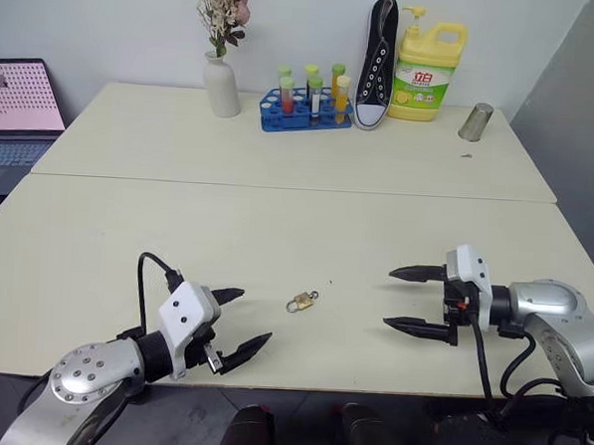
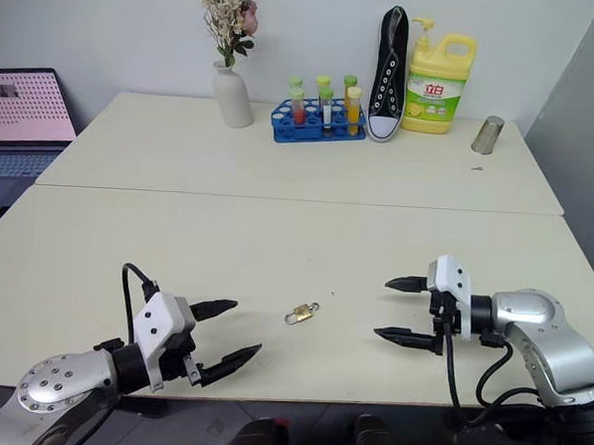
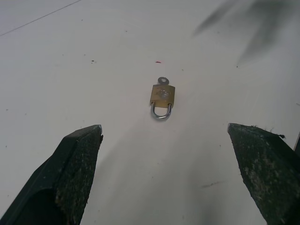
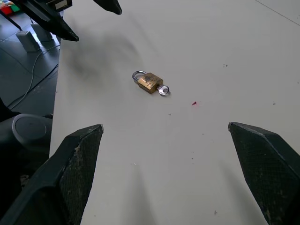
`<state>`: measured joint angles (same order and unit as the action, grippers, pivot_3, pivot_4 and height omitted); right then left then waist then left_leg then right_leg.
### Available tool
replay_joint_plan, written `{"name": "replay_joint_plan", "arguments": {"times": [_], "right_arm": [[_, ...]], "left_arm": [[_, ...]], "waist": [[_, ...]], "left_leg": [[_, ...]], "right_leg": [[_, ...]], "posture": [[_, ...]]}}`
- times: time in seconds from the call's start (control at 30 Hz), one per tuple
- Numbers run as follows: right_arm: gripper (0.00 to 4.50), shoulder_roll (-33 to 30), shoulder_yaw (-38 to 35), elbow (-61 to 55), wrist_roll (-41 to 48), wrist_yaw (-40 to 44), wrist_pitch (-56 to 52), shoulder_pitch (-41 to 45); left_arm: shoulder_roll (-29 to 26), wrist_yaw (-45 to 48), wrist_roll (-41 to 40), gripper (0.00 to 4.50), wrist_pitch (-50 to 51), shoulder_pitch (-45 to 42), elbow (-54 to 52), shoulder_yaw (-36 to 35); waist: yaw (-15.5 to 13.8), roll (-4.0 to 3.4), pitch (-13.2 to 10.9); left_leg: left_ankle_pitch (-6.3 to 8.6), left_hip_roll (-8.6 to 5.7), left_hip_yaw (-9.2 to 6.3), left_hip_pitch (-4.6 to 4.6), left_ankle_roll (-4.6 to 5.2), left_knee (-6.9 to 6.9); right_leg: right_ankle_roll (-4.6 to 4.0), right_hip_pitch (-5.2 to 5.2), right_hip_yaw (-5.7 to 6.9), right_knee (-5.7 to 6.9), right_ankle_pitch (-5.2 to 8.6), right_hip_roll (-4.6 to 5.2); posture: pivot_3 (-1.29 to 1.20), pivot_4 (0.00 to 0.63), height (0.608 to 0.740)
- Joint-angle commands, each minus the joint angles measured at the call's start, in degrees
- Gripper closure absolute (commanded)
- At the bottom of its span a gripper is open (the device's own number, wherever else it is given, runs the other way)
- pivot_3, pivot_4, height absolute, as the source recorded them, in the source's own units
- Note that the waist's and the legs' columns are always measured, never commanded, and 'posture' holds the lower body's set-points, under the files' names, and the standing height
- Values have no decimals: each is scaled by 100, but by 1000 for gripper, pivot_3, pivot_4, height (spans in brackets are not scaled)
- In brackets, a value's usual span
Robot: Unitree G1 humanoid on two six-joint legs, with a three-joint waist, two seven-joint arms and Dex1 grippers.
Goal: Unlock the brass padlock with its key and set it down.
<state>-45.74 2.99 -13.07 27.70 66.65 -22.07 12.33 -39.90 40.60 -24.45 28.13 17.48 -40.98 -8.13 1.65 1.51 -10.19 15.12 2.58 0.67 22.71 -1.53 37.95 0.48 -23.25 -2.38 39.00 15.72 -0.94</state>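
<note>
Padlock work has not begun: the brass padlock (image 1: 300,302) lies flat on the near table (image 1: 277,231), roughly midway between my two pincers and touched by neither. The key (image 4: 163,90) appears to sit already in its keyhole, the round bow sticking out at the end away from the shackle, though it is so small that I cannot be sure how deep it is seated. My left gripper (image 1: 242,324) hovers at the near left with its black fingers spread wide and empty; my right gripper (image 1: 419,301) hangs to the right, jaws likewise released, pointing leftward at the lock. The shackle still looks closed into the body, so I judge the task is at its start, with the first grasp ahead. To do it well, I think one pincer should pinch the brass body across its flat faces, low and square, so it cannot swivel, while the other takes the key bow by its thin edges. The lock is tinier than one of my fingers, so I should come down slowly with the tips nearly meeting and avoid nudging it away across the smooth tabletop. Far across the table stand a vase (image 1: 223,84), a tube rack (image 1: 305,111), a shoe (image 1: 378,62) and a detergent bottle (image 1: 425,75), all well apart from this.
</note>
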Motion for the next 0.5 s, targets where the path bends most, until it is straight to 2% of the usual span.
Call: {"name": "replay_joint_plan", "arguments": {"times": [0.03, 0.27, 0.5], "right_arm": [[22, 3, -105, -14, -48, 120, 267, -61], [22, 34, -152, 111, -219, 63, 559, -198], [22, 101, -154, 232, -453, -202, 752, -227]], "left_arm": [[13, -34, -23, 0, -25, -94, -123, 40], [28, -171, 54, 0, 81, -373, -12, 256], [4, 112, -229, 0, -58, -434, 157, 69]], "waist": [[0, 0, 0], [-1, 0, 0], [-1, 0, 0]], "left_leg": [[0, 0, -1, 0, 0, 0], [0, -1, 0, 1, 0, 1], [0, 0, 0, 0, 0, 1]], "right_leg": [[0, 0, 0, 0, 0, 0], [0, 0, -1, 0, 0, 0], [0, 0, -1, 1, 0, -1]], "posture": [[0, 150, 740], [0, 150, 740], [0, 150, 740]]}}
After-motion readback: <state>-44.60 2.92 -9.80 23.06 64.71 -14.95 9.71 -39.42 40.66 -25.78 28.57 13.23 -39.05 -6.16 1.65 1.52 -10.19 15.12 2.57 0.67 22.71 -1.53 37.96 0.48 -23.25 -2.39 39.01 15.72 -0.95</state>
